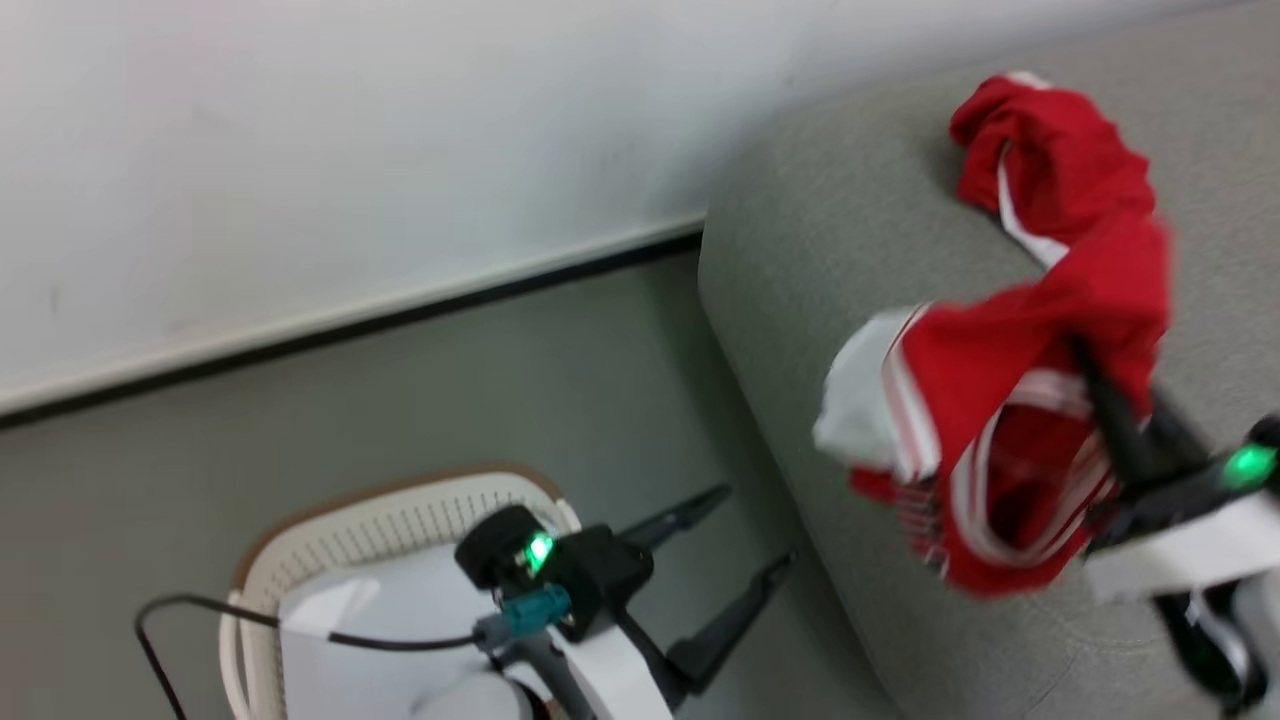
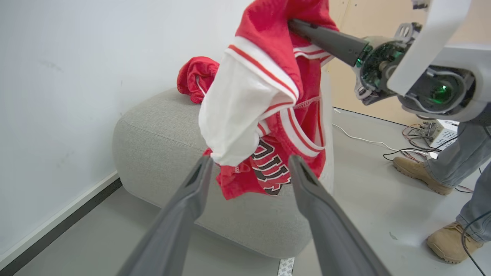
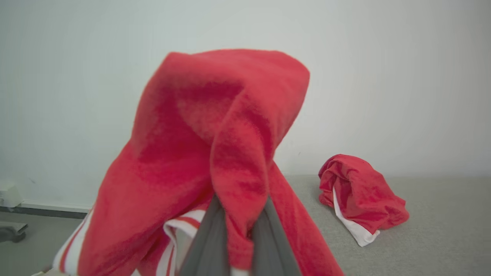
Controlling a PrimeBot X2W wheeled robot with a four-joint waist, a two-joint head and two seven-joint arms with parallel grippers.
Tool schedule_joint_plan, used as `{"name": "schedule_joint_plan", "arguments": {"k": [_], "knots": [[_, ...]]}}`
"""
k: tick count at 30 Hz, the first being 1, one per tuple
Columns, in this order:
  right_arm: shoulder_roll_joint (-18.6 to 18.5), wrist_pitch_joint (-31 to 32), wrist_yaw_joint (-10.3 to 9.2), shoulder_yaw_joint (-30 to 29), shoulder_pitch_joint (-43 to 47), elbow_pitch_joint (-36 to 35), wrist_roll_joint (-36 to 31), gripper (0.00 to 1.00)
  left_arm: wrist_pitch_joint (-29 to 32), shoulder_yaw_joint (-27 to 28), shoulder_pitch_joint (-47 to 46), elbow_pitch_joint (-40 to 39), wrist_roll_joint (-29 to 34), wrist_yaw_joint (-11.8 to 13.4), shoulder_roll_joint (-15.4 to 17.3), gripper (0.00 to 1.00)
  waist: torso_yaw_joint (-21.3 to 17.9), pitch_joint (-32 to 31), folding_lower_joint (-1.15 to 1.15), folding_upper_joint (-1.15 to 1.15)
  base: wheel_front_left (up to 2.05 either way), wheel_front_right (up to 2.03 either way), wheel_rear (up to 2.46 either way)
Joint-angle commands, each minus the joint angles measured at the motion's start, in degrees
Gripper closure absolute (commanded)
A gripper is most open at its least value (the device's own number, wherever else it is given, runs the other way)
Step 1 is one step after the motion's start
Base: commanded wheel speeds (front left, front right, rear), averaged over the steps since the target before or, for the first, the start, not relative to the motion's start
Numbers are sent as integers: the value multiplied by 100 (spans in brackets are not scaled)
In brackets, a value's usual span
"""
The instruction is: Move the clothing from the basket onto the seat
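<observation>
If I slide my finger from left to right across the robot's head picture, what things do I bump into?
basket → left gripper, fingers spread open → dangling red garment with white stripes

You have the basket [image 1: 380,525] lower left on the floor [image 1: 500,380], the seat [image 1: 820,230] at right, a garment [image 1: 1060,160] on it upper right.

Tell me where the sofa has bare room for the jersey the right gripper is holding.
The sofa is bare from its rounded edge up to the crumpled red garment, beneath the jersey in the right gripper. Also bare beyond that garment. Crowded by the wall, where the garment lies.
</observation>
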Motion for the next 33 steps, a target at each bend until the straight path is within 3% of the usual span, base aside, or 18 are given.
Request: {"name": "schedule_joint_plan", "arguments": {"k": [1,13,23,28,33], "knots": [[22,-33,-15,-126,-205,24,-51,100,16,46,-145,-29,80,-11,90,0,188,479,0,0,0,0,0],[202,369,-15,-2351,-3086,1267,-553,100,328,314,-989,-384,243,-62,487,0,732,2238,0,0,0,0,0],[-665,926,-15,-3698,-5139,2429,-1277,100,202,396,-1031,-435,258,101,479,0,1220,2783,0,0,0,0,0],[-926,972,-15,-4420,-5557,3195,-1959,100,200,447,-892,-512,239,261,487,0,1359,3071,0,0,0,0,0],[-750,814,-15,-5287,-5230,4062,-2750,100,238,448,-756,-584,240,369,589,0,1364,3268,0,0,0,0,0]]}}
